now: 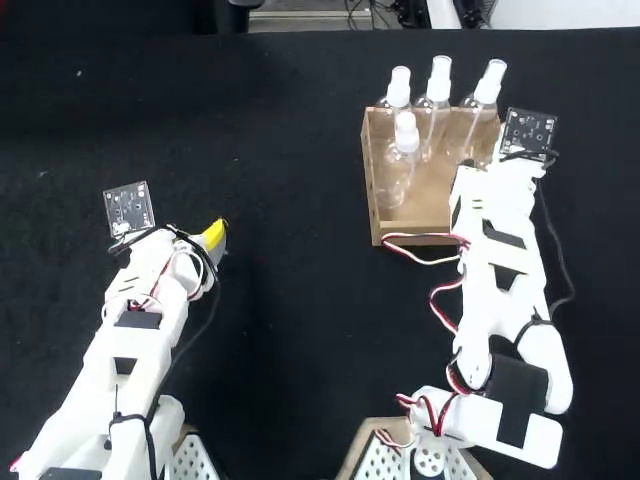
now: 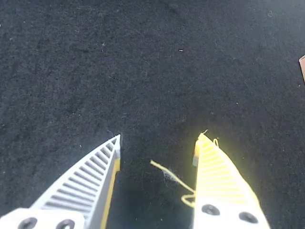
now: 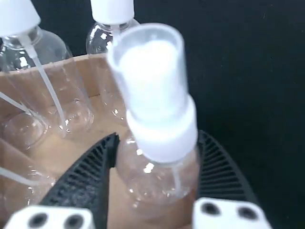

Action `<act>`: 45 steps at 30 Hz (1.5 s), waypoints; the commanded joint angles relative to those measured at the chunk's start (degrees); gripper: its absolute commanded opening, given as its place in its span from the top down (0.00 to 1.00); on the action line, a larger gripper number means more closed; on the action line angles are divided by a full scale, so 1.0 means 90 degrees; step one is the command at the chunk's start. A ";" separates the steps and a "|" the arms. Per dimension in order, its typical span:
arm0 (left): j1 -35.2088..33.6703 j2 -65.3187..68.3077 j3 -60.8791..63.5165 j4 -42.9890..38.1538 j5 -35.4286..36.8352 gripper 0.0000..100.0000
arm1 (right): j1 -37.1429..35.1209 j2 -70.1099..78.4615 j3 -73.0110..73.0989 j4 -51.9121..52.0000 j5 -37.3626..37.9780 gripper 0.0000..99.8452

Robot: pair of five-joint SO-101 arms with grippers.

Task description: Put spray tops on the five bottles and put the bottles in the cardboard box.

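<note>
The cardboard box (image 1: 372,175) stands on the right side of the black table. Several clear bottles with white spray tops stand upright in it, three along the far wall (image 1: 439,85) and one nearer the front (image 1: 405,140). My right gripper (image 3: 157,138) reaches into the box from the near right side, its black fingers (image 3: 95,171) part open around another topped bottle (image 3: 157,162), which stands upright on the box floor (image 3: 71,143). My left gripper (image 2: 158,137) hangs open over bare cloth at the left, nothing between its fingers; it appears in the high view (image 1: 212,240).
The right arm (image 1: 500,250) covers the box's near right corner. A loose yellow thread (image 2: 171,176) trails from the left gripper's yellow finger. A sliver of the box corner (image 2: 302,67) shows far off in the left wrist view. Both arm bases stand at the table's near edge.
</note>
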 commanded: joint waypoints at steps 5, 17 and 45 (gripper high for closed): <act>-0.0015 -0.0059 -0.0044 -0.0117 0.0010 0.76 | -0.0078 -0.0044 -0.0357 0.0039 0.0010 0.75; -0.0015 -0.0059 -0.0054 -0.0117 0.0010 0.76 | -0.0078 -0.0044 -0.0357 0.0049 0.0010 0.64; -0.0024 -0.0059 -0.0054 -0.0117 0.0010 0.76 | -0.0430 -0.0542 -0.0464 0.1348 0.0010 0.54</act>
